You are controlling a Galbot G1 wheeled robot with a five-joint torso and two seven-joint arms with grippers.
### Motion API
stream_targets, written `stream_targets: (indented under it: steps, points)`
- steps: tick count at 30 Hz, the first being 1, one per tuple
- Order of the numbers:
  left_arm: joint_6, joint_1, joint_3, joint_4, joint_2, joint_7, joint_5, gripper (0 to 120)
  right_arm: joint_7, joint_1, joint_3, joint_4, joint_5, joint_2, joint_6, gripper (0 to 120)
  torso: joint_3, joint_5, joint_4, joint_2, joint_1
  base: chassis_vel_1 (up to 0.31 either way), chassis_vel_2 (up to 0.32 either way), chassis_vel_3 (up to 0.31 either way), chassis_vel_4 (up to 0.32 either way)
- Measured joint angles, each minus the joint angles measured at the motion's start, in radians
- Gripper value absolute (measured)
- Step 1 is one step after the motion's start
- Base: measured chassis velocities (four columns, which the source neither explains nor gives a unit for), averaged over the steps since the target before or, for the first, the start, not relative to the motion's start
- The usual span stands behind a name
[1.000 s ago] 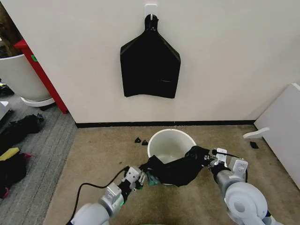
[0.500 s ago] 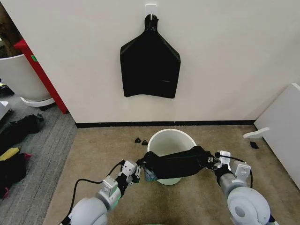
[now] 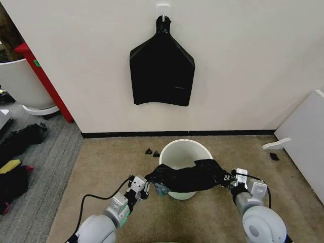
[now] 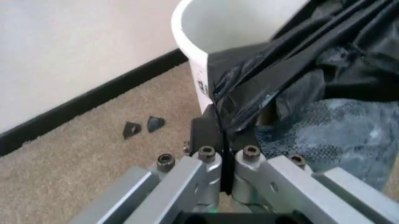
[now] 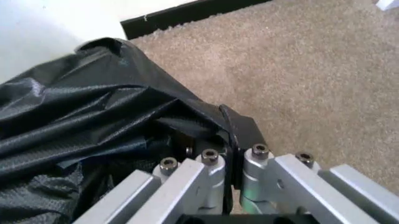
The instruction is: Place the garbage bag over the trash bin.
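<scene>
The cream-white trash bin [image 3: 178,152] stands on the carpet by the wall. The black garbage bag [image 3: 188,176] is stretched across its near rim between my two grippers. My left gripper [image 3: 147,182] is shut on the bag's left edge, just left of the bin. My right gripper [image 3: 226,178] is shut on the bag's right edge, at the bin's right side. In the left wrist view the left gripper [image 4: 219,127] pinches the garbage bag [image 4: 293,60] beside the trash bin [image 4: 218,32]. In the right wrist view the right gripper [image 5: 229,122] holds the crinkled garbage bag [image 5: 81,116].
A flat bunch of black bags [image 3: 162,66] hangs on the wall above the bin. Small black pieces [image 3: 152,152] lie on the carpet left of it. A large white planter [image 3: 23,83] and a red post [image 3: 43,78] stand far left; a white panel [image 3: 304,142] leans at right.
Both grippers have moved apart with the bag. The bag, sagging in front of the bin a second ago, is now pulled taut over its near rim.
</scene>
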Motion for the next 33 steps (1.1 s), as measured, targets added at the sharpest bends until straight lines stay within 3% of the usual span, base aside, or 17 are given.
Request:
stream_targets:
  steps: [7, 15, 24, 33]
  points:
    - [-0.036, 0.002, 0.007, 0.021, -0.002, 0.002, 0.061, 0, -0.011, -0.009, -0.004, -0.006, -0.023, 0.016, 0.024, 0, 0.0, 0.0001, 0.0, 0.0, 0.0, 0.0, 0.0, 0.0, 0.0]
    - [-0.03, 0.045, 0.0, -0.022, 0.006, 0.017, 0.143, 0, -0.012, -0.024, -0.004, 0.026, -0.034, 0.013, 0.024, 0, 0.0, 0.0001, 0.0, 0.0, 0.0, 0.0, 0.0, 0.0, 0.0]
    - [-0.049, 0.006, 0.011, 0.052, -0.001, 0.001, 0.155, 0, -0.067, -0.021, -0.002, -0.036, -0.071, 0.029, 0.071, 0, 0.0, 0.0, 0.0, 0.0, 0.0, 0.0, 0.0, 0.0, 0.0]
    - [-0.076, 0.005, 0.018, 0.055, -0.01, -0.015, 0.16, 0, -0.081, -0.021, 0.0, -0.042, -0.075, 0.037, 0.106, 0, 0.0, 0.0, 0.0, 0.0, 0.0, 0.0, 0.0, 0.0, 0.0]
